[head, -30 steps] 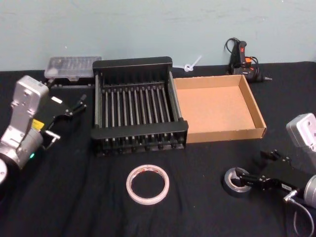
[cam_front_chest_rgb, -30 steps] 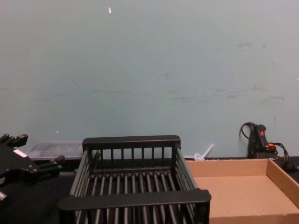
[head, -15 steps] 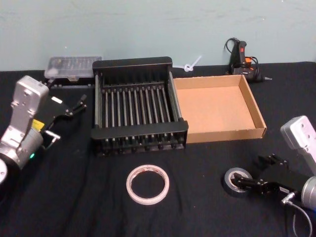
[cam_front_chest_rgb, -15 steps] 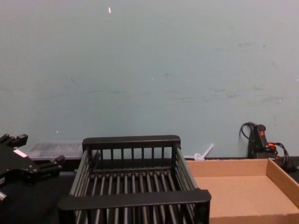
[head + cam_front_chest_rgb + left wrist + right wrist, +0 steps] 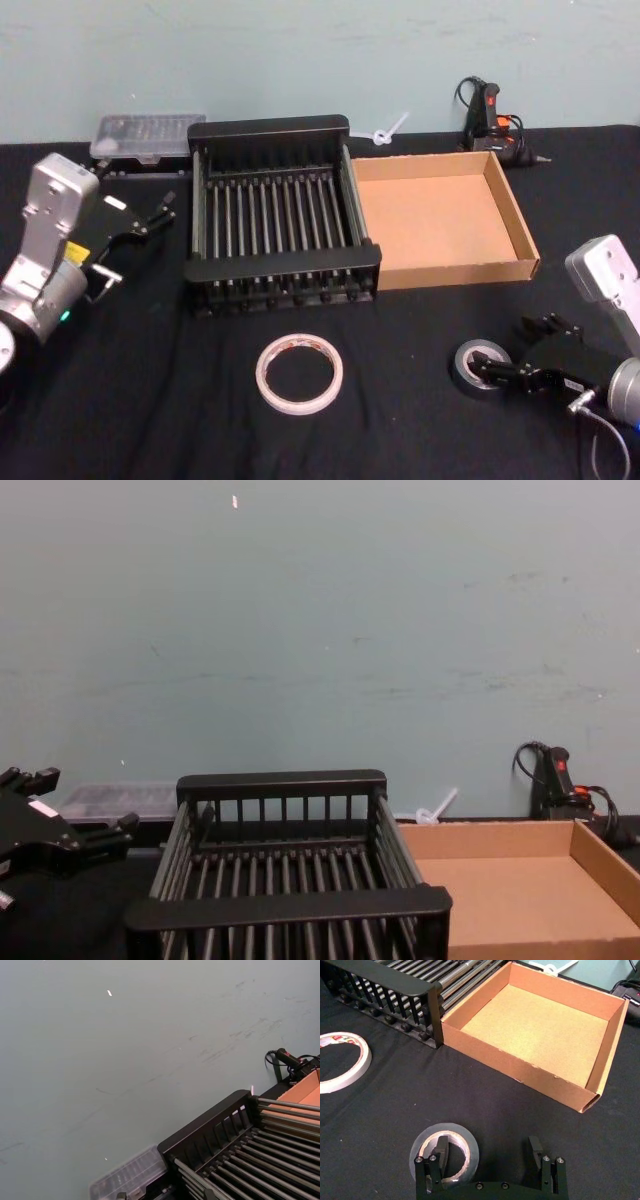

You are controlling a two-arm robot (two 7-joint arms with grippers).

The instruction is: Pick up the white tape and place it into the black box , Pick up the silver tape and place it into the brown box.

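Observation:
The silver tape [image 5: 480,366] lies flat on the black cloth at the front right. My right gripper [image 5: 503,351] is down at it and open. In the right wrist view one finger [image 5: 440,1152] stands inside the hole of the silver tape [image 5: 470,1142] and the other finger is outside, off to one side. The white tape [image 5: 299,373] lies flat at the front centre, in front of the black box [image 5: 283,128]. The brown box [image 5: 460,270] adjoins the black box's right side. Both boxes hold nothing. My left gripper [image 5: 140,240] hovers open to the left of the black box.
A clear plastic case [image 5: 148,133] sits beside the black box at the back left. A glue gun [image 5: 490,115] with its cord and a white zip tie [image 5: 388,130] lie at the back by the wall. Bare cloth separates the two tapes.
My right wrist has come down a little, bringing the gripper closer around the silver tape. The tape itself, the white tape and my left arm have not moved.

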